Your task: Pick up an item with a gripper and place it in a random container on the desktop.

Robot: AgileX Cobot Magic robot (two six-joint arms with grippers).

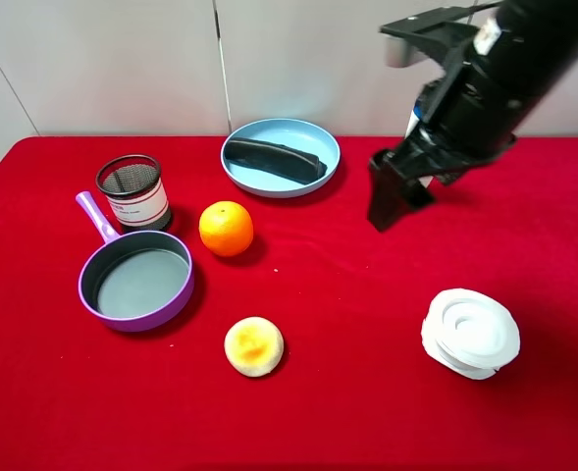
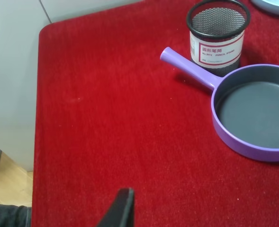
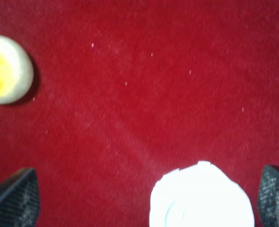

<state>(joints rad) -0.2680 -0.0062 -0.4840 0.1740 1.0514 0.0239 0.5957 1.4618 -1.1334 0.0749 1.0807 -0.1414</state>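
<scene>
The black soft case [image 1: 274, 158] lies inside the light-blue plate [image 1: 326, 145] at the back of the red desktop [image 1: 347, 294]. My right gripper [image 1: 398, 201] hangs above the cloth just right of the plate, apart from the case. It is open and holds nothing. In the right wrist view its two dark fingertips [image 3: 13, 198] stand far apart at the frame's edges, over bare cloth. Of my left gripper only one dark finger [image 2: 121, 208] shows, above the table's left part. A sliver of the plate [image 2: 276, 5] appears in the left wrist view.
A purple-handled pan [image 1: 136, 280] [image 2: 253, 113] and a black mesh cup [image 1: 131, 189] [image 2: 217, 30] stand at the left. An orange [image 1: 226, 228] sits mid-table, a yellowish bun [image 1: 254, 345] [image 3: 4, 69] nearer the front. A white ruffled object [image 1: 470, 332] [image 3: 201, 196] lies front right.
</scene>
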